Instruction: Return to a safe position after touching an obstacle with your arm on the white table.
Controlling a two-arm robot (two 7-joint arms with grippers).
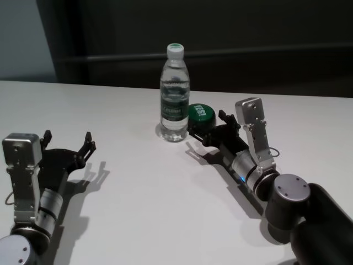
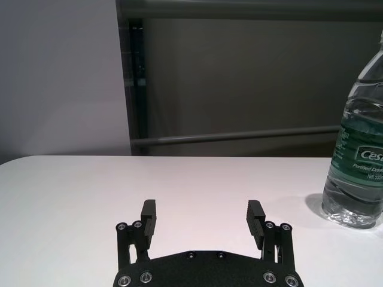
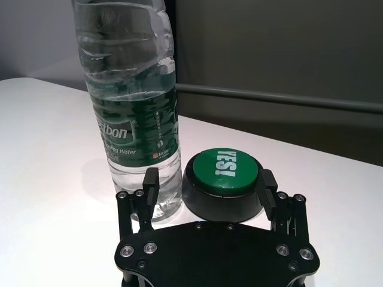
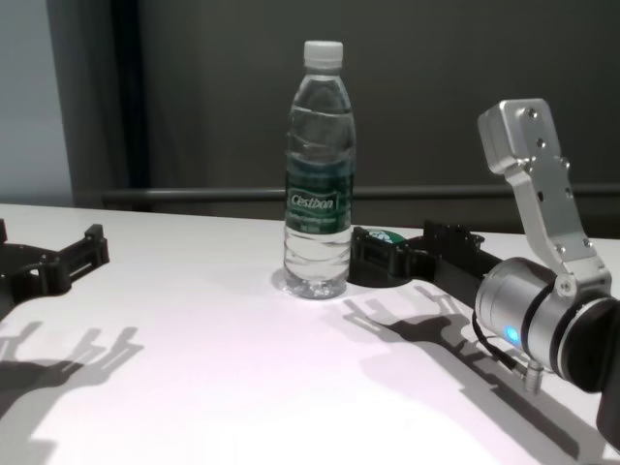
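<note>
Obstacle (image 1: 175,96): the clear water bottle stands upright, past mid-depth on the white table (image 1: 138,221), capped and nearly full.

Near side: left gripper (image 1: 67,144) hovers low over the table, fingers spread, nothing between them, well apart from the bottle.

Mid: right gripper (image 3: 209,185) reaches forward, fingers spread, straddling the green button (image 3: 224,183) without gripping it; one finger sits just beside the bottle's base. Contact there: cannot tell.

Far: dark wall with a rail.

Handling judgement: bottle looks fairly heavy with water, thin walls likely to dent, smooth and slippery, tall so it would tip if nudged high. Best hold is probably around the labelled waist.
</note>
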